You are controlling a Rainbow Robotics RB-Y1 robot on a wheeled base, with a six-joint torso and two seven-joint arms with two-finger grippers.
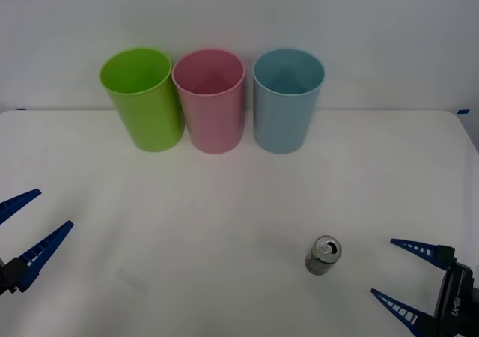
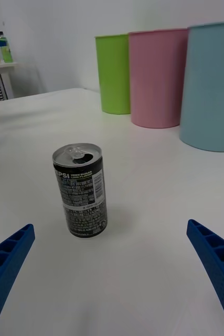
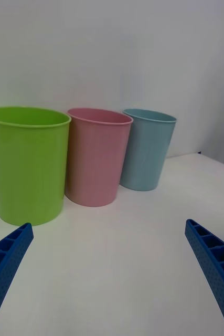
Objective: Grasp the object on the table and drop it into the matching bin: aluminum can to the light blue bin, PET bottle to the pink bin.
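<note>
At about eight o'clock on the counter (image 1: pixel 224 202), the left end effector (image 1: pixel 22 232) hovers with its fingers spread wide, holding nothing and well away from the work. Along the far edge, from eleven to one o'clock, stand the green bin (image 1: pixel 142 101), the pink bin (image 1: pixel 211 101) and the light blue bin (image 1: pixel 287 101), upright in a close row; what can be seen of their insides looks empty. The aluminum can (image 1: pixel 323 255) stands upright, long axis vertical, at about five o'clock, well short of the bins. The right end effector (image 1: pixel 408 273), at four o'clock, is splayed wide and empty, just beside the can and plainly the nearer arm; the can lies straight ahead of it, slightly off-centre toward one finger.
</note>
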